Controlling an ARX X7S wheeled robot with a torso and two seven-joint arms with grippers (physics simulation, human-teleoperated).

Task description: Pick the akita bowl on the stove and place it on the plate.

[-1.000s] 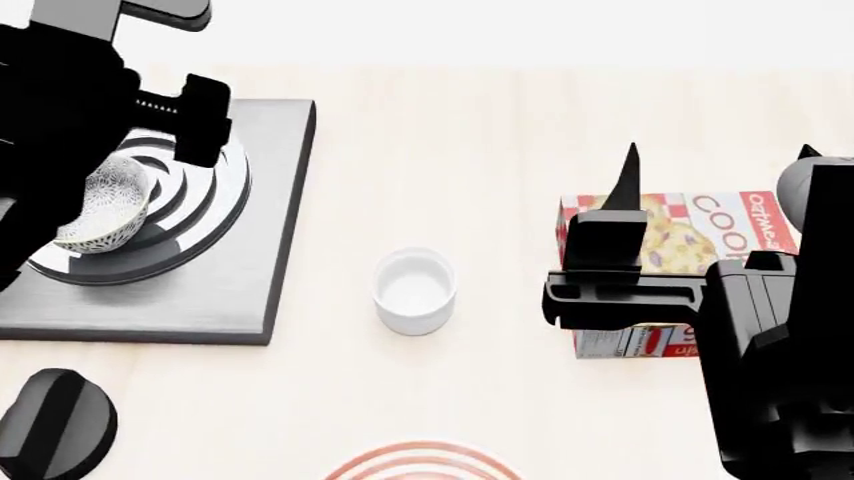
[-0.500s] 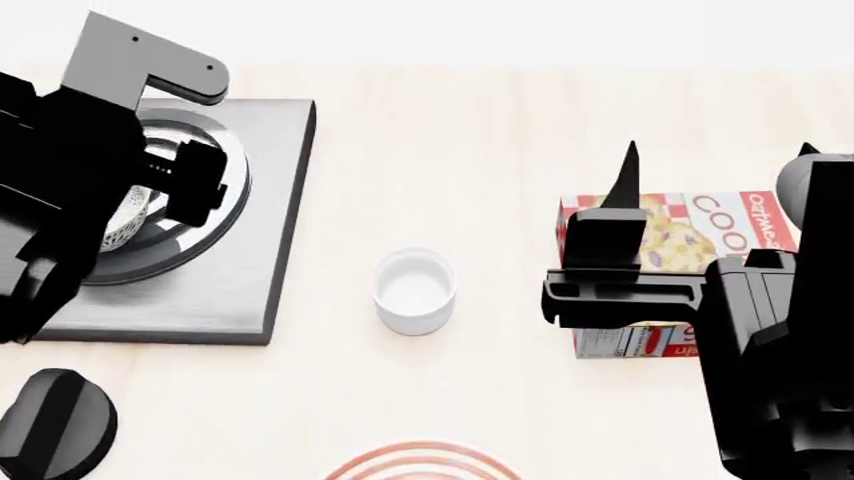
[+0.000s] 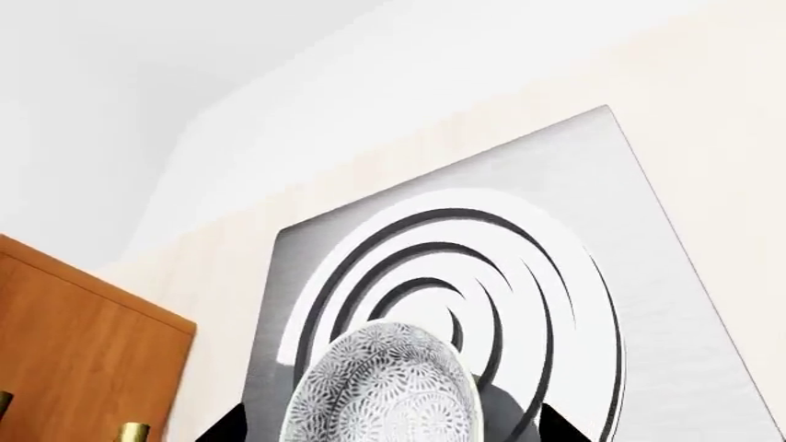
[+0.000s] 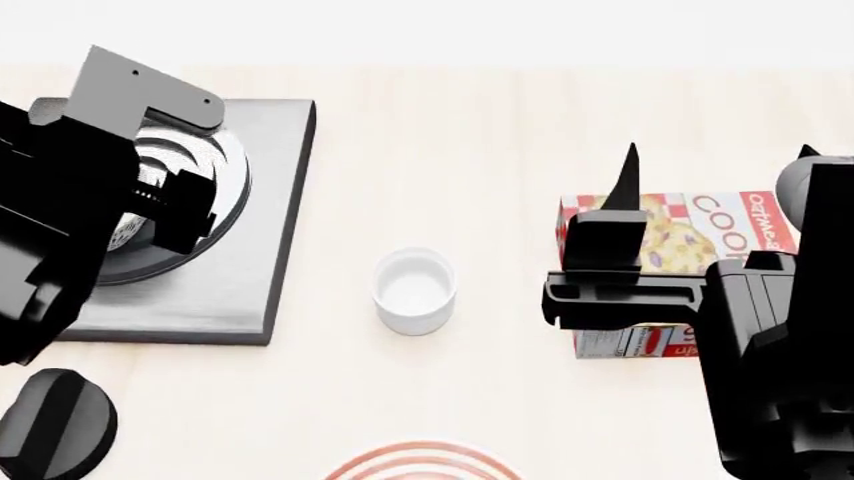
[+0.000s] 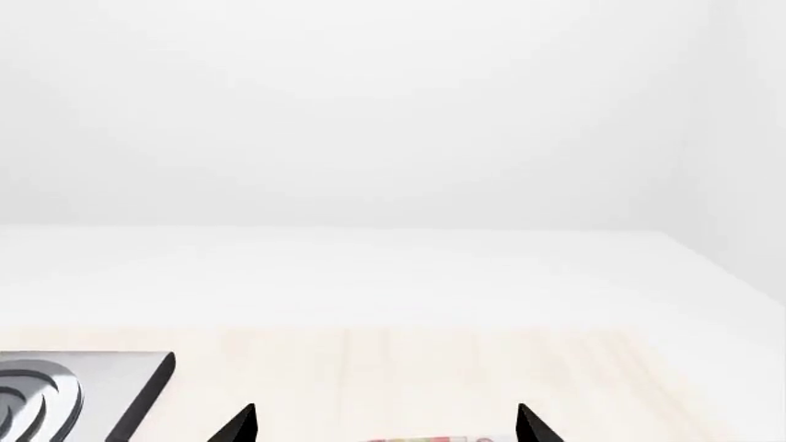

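The akita bowl [image 3: 381, 387] is tipped on the stove's [image 3: 664, 304] burner rings, its speckled inside facing the left wrist camera. My left gripper [image 3: 393, 424] is open. Its black fingertips [image 3: 234, 425] stand wide on either side of the bowl, with a gap showing on each side. In the head view my left arm covers most of the stove [image 4: 254, 200], and only a sliver of the bowl [image 4: 130, 232] shows. The plate's [image 4: 420, 463] red-ringed rim peeks in at the near edge. My right gripper [image 4: 717, 152] hovers open over the right side, holding nothing.
A small plain white cup [image 4: 414, 290] stands between the stove and a cookie box [image 4: 694, 225], which lies under my right gripper. A black knob [image 4: 54, 425] sits near the stove's front corner. A wooden cabinet [image 3: 74, 350] stands beyond the table's edge.
My left arm has shifted nearer and lower over the stove, and a grey bracket came into view. The tilted bowl, plainly visible a second ago, is now almost covered. The right arm has not moved.
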